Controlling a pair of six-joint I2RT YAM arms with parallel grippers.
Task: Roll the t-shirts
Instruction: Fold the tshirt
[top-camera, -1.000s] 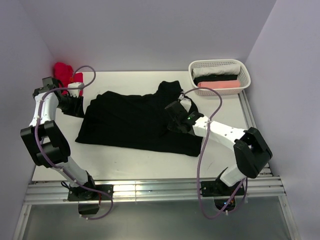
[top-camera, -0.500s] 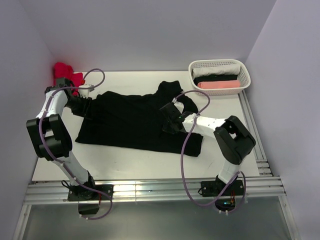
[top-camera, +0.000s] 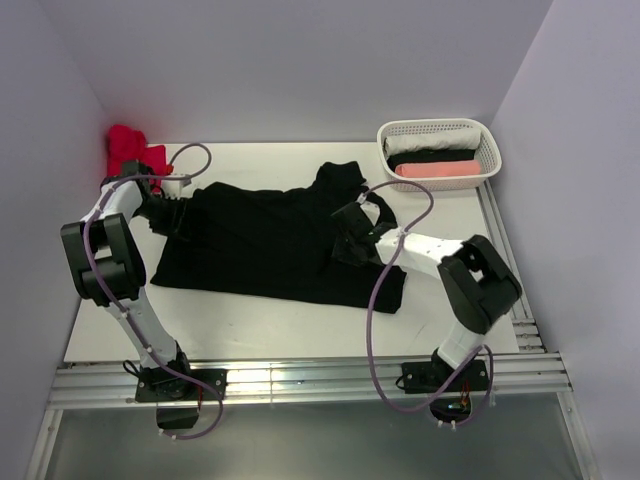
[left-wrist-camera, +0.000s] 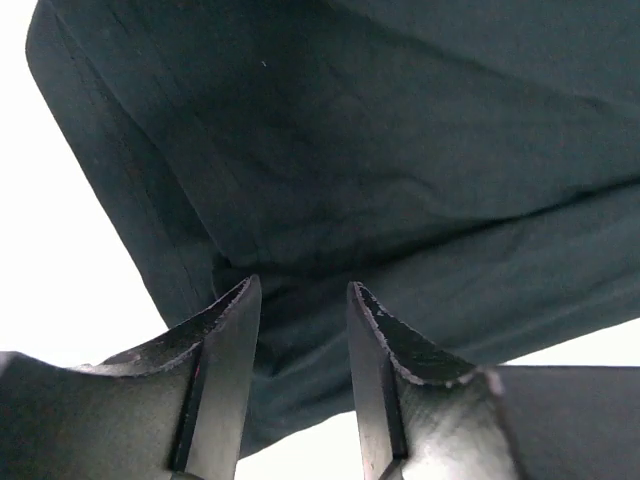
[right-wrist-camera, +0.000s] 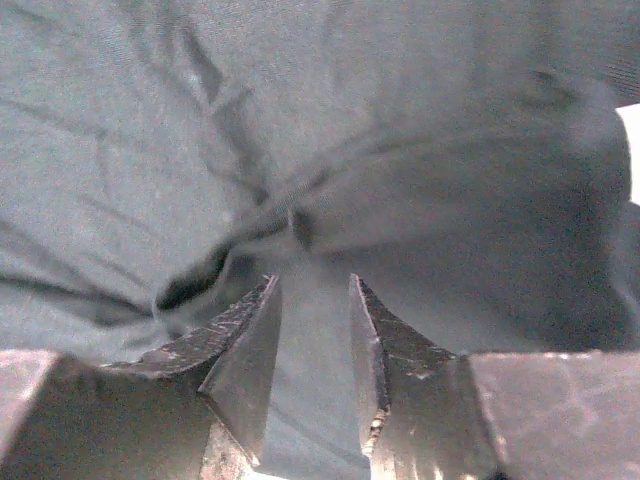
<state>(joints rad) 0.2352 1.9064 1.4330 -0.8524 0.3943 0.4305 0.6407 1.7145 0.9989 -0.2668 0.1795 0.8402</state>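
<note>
Presently, the left gripper (left-wrist-camera: 300, 292) stands part open, its two dark fingers parted by a narrow gap. Cloth shows behind that gap, but nothing appears clamped. It sits at the 9 o'clock edge of the black short-sleeved cotton t-shirt (top-camera: 260, 245), over a folded hem beside bare white table (top-camera: 250, 320). The right gripper (right-wrist-camera: 312, 282) is likewise part open with no visible hold. Its tips rest just short of a small puckered crease in the cloth, at roughly 3 o'clock on the garment. The shirt lies spread across the middle of the table, wrinkled, with one sleeve bunched upward at about 1 o'clock. No roll has been started on it, as far as the overhead view shows. At the table's 1 o'clock corner stands a white plastic lattice basket (top-camera: 484, 140) holding three rolled pieces: white, black and pink. That portion of the task is judged complete. A crumpled red garment (top-camera: 128, 148) waits at the 10 o'clock corner, unrolled. Remaining work, by assessment: flatten and roll the black shirt, then deal with the red piece.
</note>
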